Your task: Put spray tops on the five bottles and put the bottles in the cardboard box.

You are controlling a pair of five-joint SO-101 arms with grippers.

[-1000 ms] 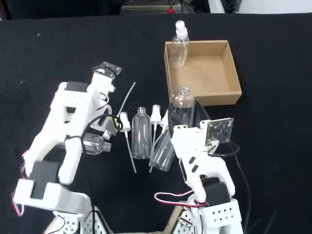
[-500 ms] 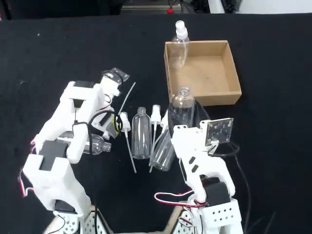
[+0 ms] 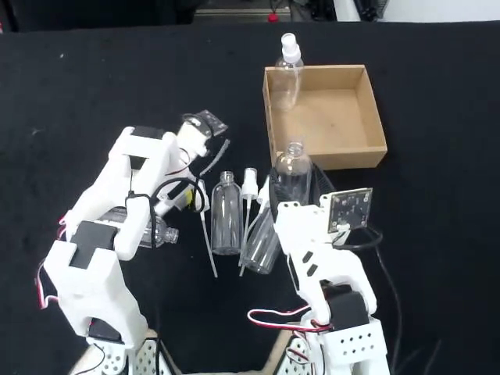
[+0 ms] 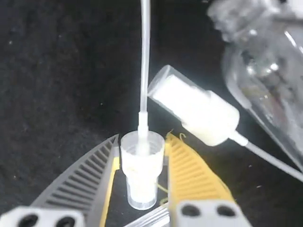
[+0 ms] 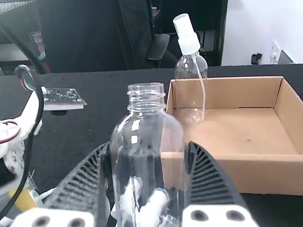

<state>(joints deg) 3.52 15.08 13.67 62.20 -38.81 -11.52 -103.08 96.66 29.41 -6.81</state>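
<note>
Left gripper (image 4: 142, 139) is clamping a white plastic spray top (image 4: 140, 179), with its dip tube pointing away from the jaws. Right gripper (image 5: 147, 147) is grasping a clear uncapped plastic bottle (image 5: 146, 113), upright, just beside the brown cardboard box (image 3: 351, 156). One capped clear bottle (image 3: 287, 78) is standing in a box corner.

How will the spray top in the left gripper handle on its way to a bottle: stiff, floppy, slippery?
The spray top looks small and hollow, so it is probably very light. Its long thin dip tube will likely flex and wobble, which would make aiming harder. Being smooth and round, it might twist or slip in the left gripper.
</note>
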